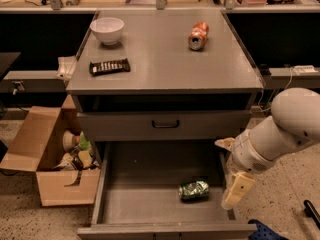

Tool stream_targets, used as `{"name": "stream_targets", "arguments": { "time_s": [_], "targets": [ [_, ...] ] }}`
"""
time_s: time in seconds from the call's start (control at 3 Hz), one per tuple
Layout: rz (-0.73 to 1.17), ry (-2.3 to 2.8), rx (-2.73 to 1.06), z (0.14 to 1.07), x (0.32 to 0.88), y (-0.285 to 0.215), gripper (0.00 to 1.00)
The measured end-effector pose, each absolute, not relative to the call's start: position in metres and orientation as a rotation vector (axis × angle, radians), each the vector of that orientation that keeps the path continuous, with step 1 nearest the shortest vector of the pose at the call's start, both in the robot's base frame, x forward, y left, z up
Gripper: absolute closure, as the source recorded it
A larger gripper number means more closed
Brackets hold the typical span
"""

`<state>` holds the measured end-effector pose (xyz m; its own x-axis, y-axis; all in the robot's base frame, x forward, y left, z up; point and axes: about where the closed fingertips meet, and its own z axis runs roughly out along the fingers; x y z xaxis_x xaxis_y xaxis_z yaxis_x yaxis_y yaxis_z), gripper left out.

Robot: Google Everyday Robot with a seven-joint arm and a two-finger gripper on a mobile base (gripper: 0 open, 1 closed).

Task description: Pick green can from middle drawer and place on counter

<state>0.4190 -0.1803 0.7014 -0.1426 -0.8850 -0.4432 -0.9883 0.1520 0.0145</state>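
Note:
The green can (194,190) lies on its side on the floor of the open middle drawer (140,204), right of centre toward the front. My gripper (224,174) hangs over the drawer's right wall, just right of the can and apart from it. Its pale fingers (237,189) are spread, with nothing between them. The grey counter (160,59) is the cabinet top above. The white arm reaches in from the right.
On the counter stand a white bowl (107,30), a dark flat bar (109,66) and an orange-red can (198,36) on its side. A shut drawer front with a loop handle (165,124) is above the open drawer. A cardboard box (52,159) with clutter stands at the left.

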Motion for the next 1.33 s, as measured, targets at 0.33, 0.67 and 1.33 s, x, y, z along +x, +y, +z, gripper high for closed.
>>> {"name": "stream_targets", "arguments": {
  "time_s": [0.33,0.67,1.33],
  "targets": [
    [0.393,2.027,-1.883,0.663,0.444,-0.186,0.00],
    [0.361,1.964,-1.961,0.602,0.466,-0.190,0.00],
    [0.344,1.912,-1.989,0.542,0.482,-0.192,0.00]
  ]
}}
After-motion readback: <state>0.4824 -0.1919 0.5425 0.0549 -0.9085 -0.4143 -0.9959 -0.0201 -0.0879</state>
